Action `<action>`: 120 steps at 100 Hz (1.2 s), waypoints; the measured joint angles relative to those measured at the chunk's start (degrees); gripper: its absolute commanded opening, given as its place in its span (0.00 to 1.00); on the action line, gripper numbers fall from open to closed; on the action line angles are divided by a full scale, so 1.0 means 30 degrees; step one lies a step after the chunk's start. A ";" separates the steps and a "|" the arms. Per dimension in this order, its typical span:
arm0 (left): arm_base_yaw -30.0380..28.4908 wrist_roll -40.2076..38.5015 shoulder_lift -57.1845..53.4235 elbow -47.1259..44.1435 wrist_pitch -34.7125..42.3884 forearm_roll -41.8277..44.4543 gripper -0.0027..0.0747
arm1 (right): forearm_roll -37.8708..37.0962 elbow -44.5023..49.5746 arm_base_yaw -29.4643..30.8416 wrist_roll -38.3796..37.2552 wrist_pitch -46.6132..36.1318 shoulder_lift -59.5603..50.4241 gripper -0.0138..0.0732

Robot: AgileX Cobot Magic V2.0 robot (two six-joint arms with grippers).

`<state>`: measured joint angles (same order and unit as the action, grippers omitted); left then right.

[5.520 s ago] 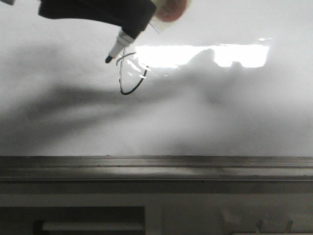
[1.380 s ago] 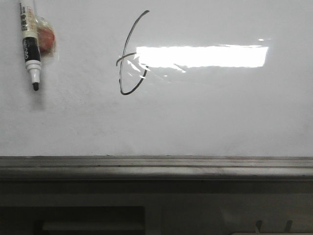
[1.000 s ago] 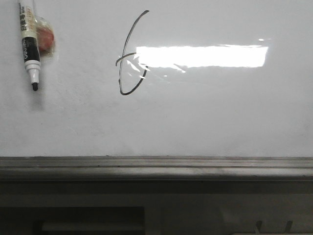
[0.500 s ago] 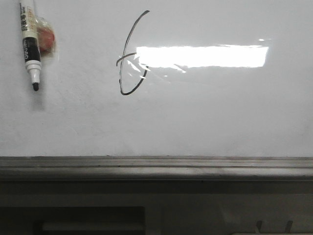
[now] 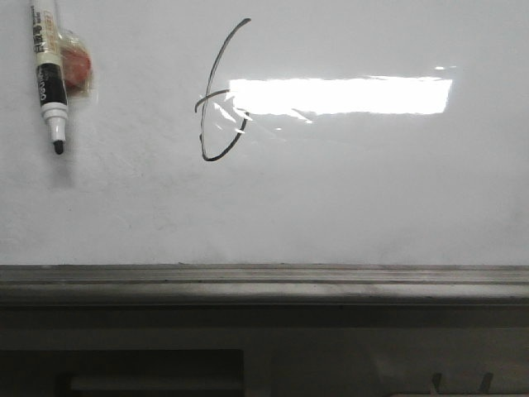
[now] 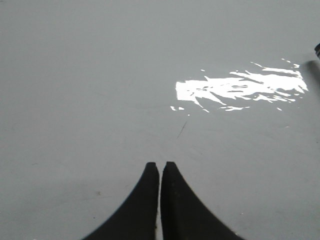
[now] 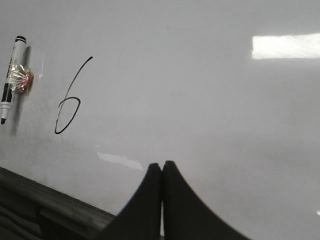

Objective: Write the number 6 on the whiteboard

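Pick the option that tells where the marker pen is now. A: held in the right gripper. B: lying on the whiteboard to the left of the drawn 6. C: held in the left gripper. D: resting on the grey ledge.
B: the marker pen lies on the whiteboard left of the number 6, and both the left gripper and right gripper are shut on nothing.

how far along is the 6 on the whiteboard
It looks finished. The 6 stands on the whiteboard as a tall curve closing into a narrow loop. The marker lies on the board to its left, uncapped and held by nothing. Nothing is in hand: the left gripper and right gripper are shut and empty. Nothing seems left, unless capping the marker.
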<state>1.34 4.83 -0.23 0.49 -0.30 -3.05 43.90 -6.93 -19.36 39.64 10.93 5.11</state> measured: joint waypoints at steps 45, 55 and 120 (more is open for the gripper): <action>0.0272 0.0000 0.0000 0.0000 -0.0875 -0.0365 0.01 | 0.0000 0.0000 0.0000 0.0000 0.0000 0.0000 0.08; 0.0272 0.0000 0.0000 0.0000 -0.0872 -0.0365 0.01 | 0.0000 0.0000 0.0000 0.0000 0.0000 0.0000 0.08; 0.0272 0.0000 0.0000 0.0000 -0.0912 -0.0365 0.01 | -0.0422 0.0000 0.0000 0.0000 -0.0181 0.0000 0.08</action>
<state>2.15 4.83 -0.23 0.49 -3.04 -4.14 42.63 -6.93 -19.36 39.64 10.39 5.11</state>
